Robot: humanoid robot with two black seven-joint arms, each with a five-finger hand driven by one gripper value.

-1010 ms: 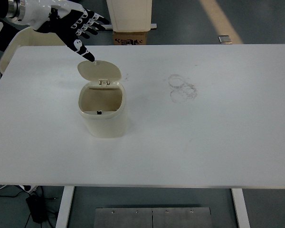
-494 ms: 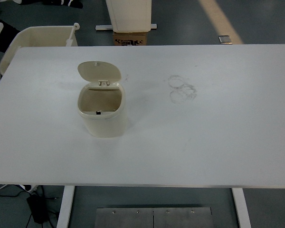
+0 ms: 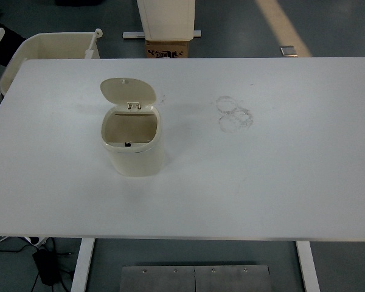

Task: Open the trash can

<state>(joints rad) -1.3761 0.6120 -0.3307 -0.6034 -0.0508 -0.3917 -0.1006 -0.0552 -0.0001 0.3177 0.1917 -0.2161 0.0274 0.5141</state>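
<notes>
Smooth white table (image 3: 280,182), faint grey scuff rings (image 3: 234,114). Glossy cream rounded-square trash can (image 3: 134,155), oval lid (image 3: 128,91) hinged up. No fingers visible; state unknown.

One top view, steeply downward from the side away from the robot, table (image 3: 280,182) cut off at left and right

Hidden and cut-off parts, seen from above

The cream plastic bin (image 3: 52,45) beyond the white desk's (image 3: 280,182) far left corner is partly hidden by that edge; the white cabinet (image 3: 166,17) is cropped by the top border; a small dark mark inside the cream trash can (image 3: 132,143) is too small to identify.
</notes>
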